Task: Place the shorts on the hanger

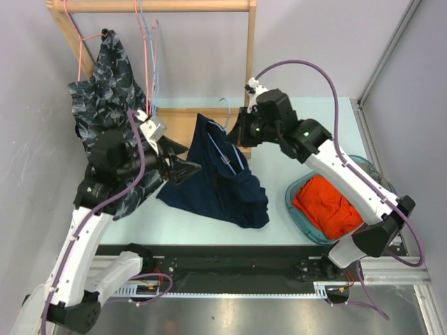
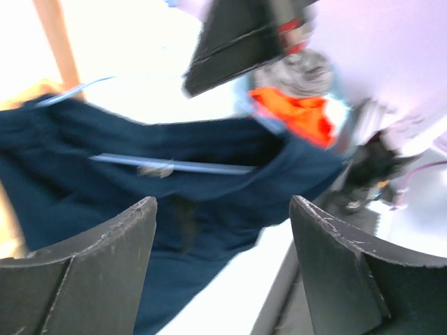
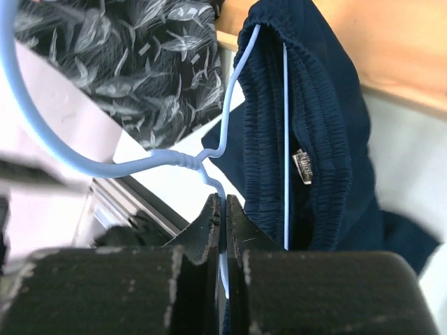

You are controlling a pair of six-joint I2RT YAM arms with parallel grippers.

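Pale table (image 1: 202, 222) across the middle of the top view, with a wooden rack (image 1: 160, 5) at its rear. Leaf-print garment (image 1: 105, 91) hung from the rack's left end, draped down behind the left arm; seen again at the upper left of the right wrist view (image 3: 140, 63). Shorts (image 1: 223, 185) at table centre, waistband lifted toward the rack, lower part slumped on the surface. Teal basket (image 1: 290, 199) to the right, holding an orange garment (image 1: 328, 206); seen by the left wrist camera (image 2: 300, 115) beyond the shorts (image 2: 209, 146), out of the right wrist view. Left gripper (image 1: 187, 162) just beside the left edge of the shorts, apart from the fabric; fingers spread wide with nothing between them, confirmed only in the left wrist view (image 2: 223, 202). Right gripper (image 1: 237, 129) at the raised waistband; state unreadable from above, but shown in its own view (image 3: 223, 202) clamped tight on the wire of the hanger (image 3: 42, 139) just below the twisted neck. Hanger (image 1: 227, 150) light blue, hook toward the rack; one wire following the waistband edge, the straight bar lying inside the waistband opening of the shorts (image 3: 328, 112). Same bar visible as a blurred blue line in the left wrist view (image 2: 181, 165). Small white label (image 3: 304, 166) inside the waistband beside the bar, sharp only in the right wrist view.
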